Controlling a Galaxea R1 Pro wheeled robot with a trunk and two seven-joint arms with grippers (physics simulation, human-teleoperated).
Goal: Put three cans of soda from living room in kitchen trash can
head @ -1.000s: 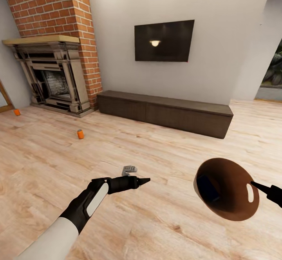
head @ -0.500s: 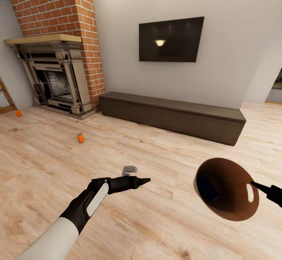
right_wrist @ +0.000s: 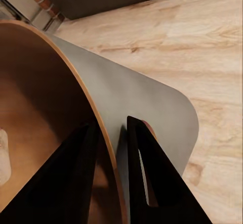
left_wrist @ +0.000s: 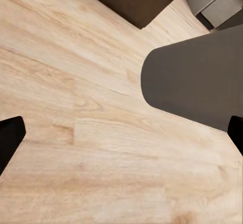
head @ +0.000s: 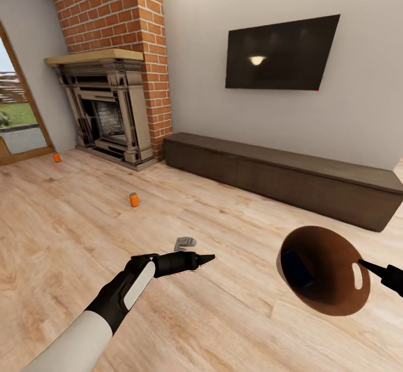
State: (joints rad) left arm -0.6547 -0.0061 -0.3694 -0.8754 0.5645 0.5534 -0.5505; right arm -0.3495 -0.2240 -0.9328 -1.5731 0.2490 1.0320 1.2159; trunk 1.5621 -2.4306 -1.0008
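The right gripper is still pinching the rim of the tash can, a blue can lying inside; the left gripper is hanging spread. The view is swinging left (camera, not things): two orange cans are sitting far left, near the fireplace.

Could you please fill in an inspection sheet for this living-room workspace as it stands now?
Surface: light wood floor, no table.
Job's things: two orange cans upright on the floor, near can and far can by the glass door; something blue lies inside the bin.
Clutter: none seen.
Grippers: left gripper open, empty; right gripper pinching the bin's wall.
Cables: nothing seen.
Surroundings: brick fireplace, wall TV, low dark cabinet.
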